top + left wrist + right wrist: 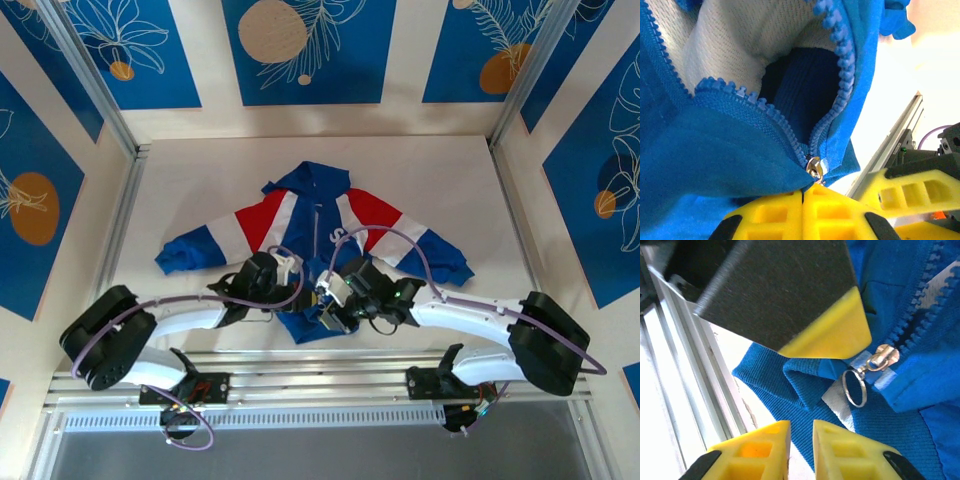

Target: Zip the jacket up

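The blue jacket (300,212) with red and white panels lies flat mid-table, its front zipper open most of the way up. My left gripper (803,193) is shut on the jacket's bottom hem, just below the silver zipper slider (814,167); the two rows of zipper teeth (842,75) spread apart above it. In the right wrist view the slider (883,355) and its ring pull (855,388) lie on the hem, beside the left gripper's finger (825,337). My right gripper (801,429) stands slightly open a little short of the ring, holding nothing.
An aluminium rail (320,362) runs along the table's near edge, just in front of the hem. Both arms (190,315) (470,312) converge at the jacket's bottom. Walls with blue panels (300,50) close in the back and sides.
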`<act>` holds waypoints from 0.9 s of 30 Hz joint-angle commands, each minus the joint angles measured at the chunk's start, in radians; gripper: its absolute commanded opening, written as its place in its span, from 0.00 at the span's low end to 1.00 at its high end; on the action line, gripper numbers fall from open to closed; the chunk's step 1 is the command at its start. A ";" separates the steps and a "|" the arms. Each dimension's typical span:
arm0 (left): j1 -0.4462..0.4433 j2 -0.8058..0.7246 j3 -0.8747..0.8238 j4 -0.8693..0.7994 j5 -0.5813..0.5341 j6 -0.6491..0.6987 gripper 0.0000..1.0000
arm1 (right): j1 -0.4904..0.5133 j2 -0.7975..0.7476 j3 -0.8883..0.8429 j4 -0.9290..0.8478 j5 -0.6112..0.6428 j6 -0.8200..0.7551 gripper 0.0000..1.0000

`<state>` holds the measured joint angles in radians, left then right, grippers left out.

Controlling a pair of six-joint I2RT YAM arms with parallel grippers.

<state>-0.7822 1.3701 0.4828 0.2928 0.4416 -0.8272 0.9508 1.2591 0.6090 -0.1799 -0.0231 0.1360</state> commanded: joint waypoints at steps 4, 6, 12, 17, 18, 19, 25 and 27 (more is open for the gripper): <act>-0.011 -0.079 0.052 -0.149 0.000 0.052 0.00 | 0.036 0.022 0.048 0.005 0.124 -0.009 0.26; -0.012 -0.090 0.058 -0.162 -0.006 0.057 0.00 | 0.036 0.035 0.057 0.009 0.115 -0.006 0.29; -0.012 -0.106 0.064 -0.165 -0.010 0.055 0.00 | 0.043 0.081 0.084 0.036 0.109 -0.002 0.30; -0.011 -0.123 0.066 -0.186 -0.017 0.065 0.00 | 0.043 0.106 0.116 0.029 0.116 0.006 0.22; -0.011 -0.127 0.066 -0.193 -0.020 0.070 0.00 | 0.043 0.104 0.120 0.024 0.119 0.010 0.18; -0.012 -0.133 0.066 -0.201 -0.024 0.073 0.00 | 0.042 0.099 0.122 0.016 0.121 0.010 0.14; -0.011 -0.155 0.058 -0.234 -0.040 0.092 0.00 | 0.000 0.046 0.134 -0.049 0.095 0.003 0.00; -0.011 -0.161 0.057 -0.241 -0.043 0.098 0.00 | -0.015 0.033 0.138 -0.065 0.064 -0.008 0.00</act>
<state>-0.7822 1.2293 0.5201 0.0959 0.4004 -0.7624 0.9607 1.3319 0.7139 -0.2089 0.0669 0.1440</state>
